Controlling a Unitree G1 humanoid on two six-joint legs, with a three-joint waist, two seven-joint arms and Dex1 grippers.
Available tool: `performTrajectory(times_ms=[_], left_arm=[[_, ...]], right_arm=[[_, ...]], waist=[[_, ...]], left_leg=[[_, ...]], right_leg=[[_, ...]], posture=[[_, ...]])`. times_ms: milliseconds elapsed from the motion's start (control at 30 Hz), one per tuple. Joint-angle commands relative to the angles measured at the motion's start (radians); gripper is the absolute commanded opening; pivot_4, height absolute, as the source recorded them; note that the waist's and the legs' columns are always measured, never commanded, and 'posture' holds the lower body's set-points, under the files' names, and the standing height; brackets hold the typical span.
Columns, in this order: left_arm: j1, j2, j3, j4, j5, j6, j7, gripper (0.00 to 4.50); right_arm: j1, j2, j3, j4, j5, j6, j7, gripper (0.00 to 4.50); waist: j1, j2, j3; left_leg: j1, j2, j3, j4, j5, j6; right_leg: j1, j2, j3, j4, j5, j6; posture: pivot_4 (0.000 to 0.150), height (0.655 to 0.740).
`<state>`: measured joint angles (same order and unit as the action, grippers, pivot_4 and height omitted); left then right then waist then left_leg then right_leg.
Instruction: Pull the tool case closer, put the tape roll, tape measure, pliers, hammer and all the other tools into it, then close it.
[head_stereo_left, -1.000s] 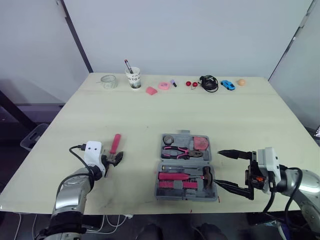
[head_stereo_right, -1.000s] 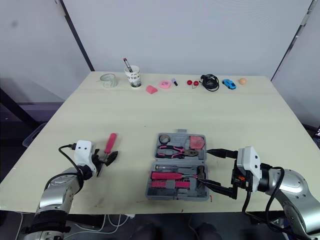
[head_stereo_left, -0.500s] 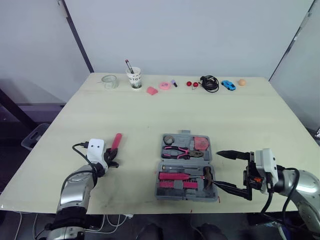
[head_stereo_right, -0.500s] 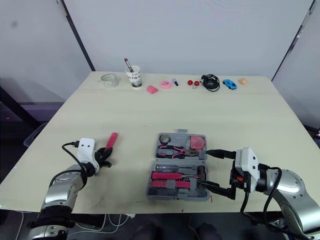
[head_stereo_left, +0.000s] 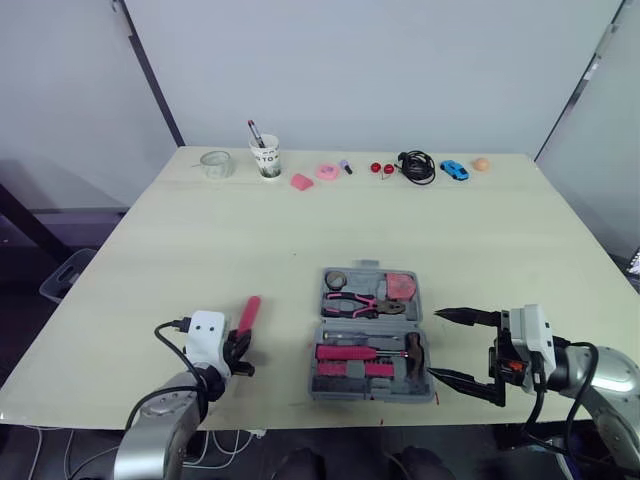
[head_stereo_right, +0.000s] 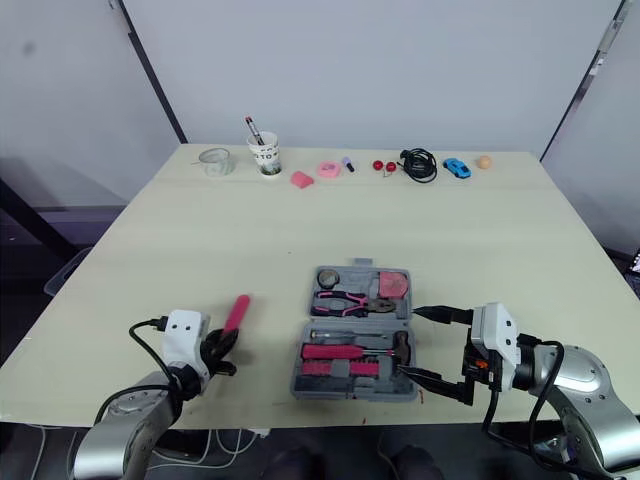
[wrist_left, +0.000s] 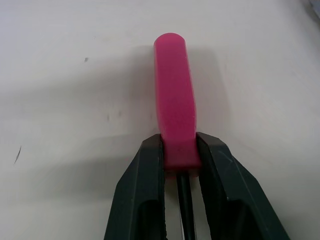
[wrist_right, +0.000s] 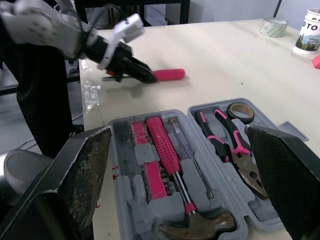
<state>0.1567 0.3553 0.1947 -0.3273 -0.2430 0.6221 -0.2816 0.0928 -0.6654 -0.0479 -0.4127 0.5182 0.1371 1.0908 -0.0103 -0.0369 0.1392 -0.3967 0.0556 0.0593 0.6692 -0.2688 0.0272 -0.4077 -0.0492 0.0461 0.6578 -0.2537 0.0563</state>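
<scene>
The grey tool case (head_stereo_left: 424, 342) lies open near the table's front edge. Inside it are pink-handled pliers (head_stereo_left: 352, 300), a tape roll (wrist_right: 240, 112), a red tape measure (head_stereo_left: 402, 286) and a hammer (wrist_right: 200, 232). Left of the case, my left gripper (head_stereo_left: 238, 350) is shut on the base of a pink-handled screwdriver (wrist_left: 173, 100). The screwdriver's handle (head_stereo_left: 248, 313) points away from me, low over the table. My right gripper (head_stereo_left: 436, 344) stands open just right of the case, its jaws wide apart with nothing between them.
Along the table's far edge stand a clear tape roll (head_stereo_left: 215, 163), a cup with pens (head_stereo_left: 265, 156), small pink items (head_stereo_left: 326, 171), a black cable (head_stereo_left: 417, 166), a blue toy car (head_stereo_left: 455, 170) and an orange ball (head_stereo_left: 481, 164).
My left gripper has shut on the pink-handled screwdriver and moved it right, toward the case and nearer the front edge. The right gripper has barely moved.
</scene>
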Motion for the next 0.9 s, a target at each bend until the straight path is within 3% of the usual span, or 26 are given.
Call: performTrajectory(times_ms=[33, 367, 433, 533, 700, 900], left_arm=[[0.033, -0.034, -0.019, -0.133, -0.015, 0.045, 0.032, 0.46], [0.069, -0.125, -0.070, -0.187, 0.017, 0.071, 0.121, 0.46], [0.067, -0.130, -0.075, -0.177, 0.018, 0.069, 0.126, 1.47], [0.057, -0.131, -0.078, -0.158, 0.025, 0.057, 0.131, 2.26], [0.059, -0.129, -0.075, -0.150, 0.028, 0.035, 0.127, 4.44], [0.073, -0.078, -0.069, -0.188, 0.029, -0.021, 0.074, 4.44]], right_arm=[[-0.018, 0.000, -0.007, -0.003, 0.007, -0.024, 0.011, 4.50], [-0.039, -0.001, 0.002, 0.011, -0.001, -0.028, 0.018, 4.50], [-0.043, 0.000, 0.005, 0.014, -0.004, -0.028, 0.018, 4.50], [-0.049, 0.000, 0.010, 0.013, -0.005, -0.025, 0.017, 4.50], [-0.051, 0.000, 0.012, 0.009, -0.007, -0.023, 0.011, 4.50], [-0.046, 0.005, 0.011, 0.005, -0.009, -0.025, -0.002, 4.50]], waist=[[0.001, 0.000, 0.000], [0.000, 0.000, 0.000], [0.000, 0.000, 0.000], [0.000, 0.000, 0.000], [0.001, 0.000, 0.000], [0.000, 0.000, 0.000]], left_leg=[[0.000, 0.000, 0.000, 0.000, 0.000, 0.000], [0.000, -0.001, -0.001, 0.000, 0.000, 0.000], [0.000, -0.001, -0.001, 0.000, 0.000, 0.000], [0.000, -0.001, -0.001, 0.000, 0.000, 0.000], [0.000, -0.001, -0.001, 0.000, 0.000, 0.000], [0.000, -0.001, -0.002, 0.000, 0.000, 0.000]], right_leg=[[0.000, 0.000, 0.000, 0.000, 0.000, -0.001], [0.000, 0.000, 0.000, 0.000, 0.000, -0.001], [0.000, 0.001, 0.000, 0.000, -0.001, -0.001], [0.001, 0.001, 0.000, 0.000, -0.001, -0.001], [0.001, 0.001, 0.000, -0.001, -0.001, -0.001], [0.001, 0.001, 0.000, -0.001, -0.001, -0.002]], posture=[[0.150, 0.7400], [0.150, 0.7400], [0.150, 0.7400], [0.150, 0.7400], [0.150, 0.7400], [0.150, 0.7400]])
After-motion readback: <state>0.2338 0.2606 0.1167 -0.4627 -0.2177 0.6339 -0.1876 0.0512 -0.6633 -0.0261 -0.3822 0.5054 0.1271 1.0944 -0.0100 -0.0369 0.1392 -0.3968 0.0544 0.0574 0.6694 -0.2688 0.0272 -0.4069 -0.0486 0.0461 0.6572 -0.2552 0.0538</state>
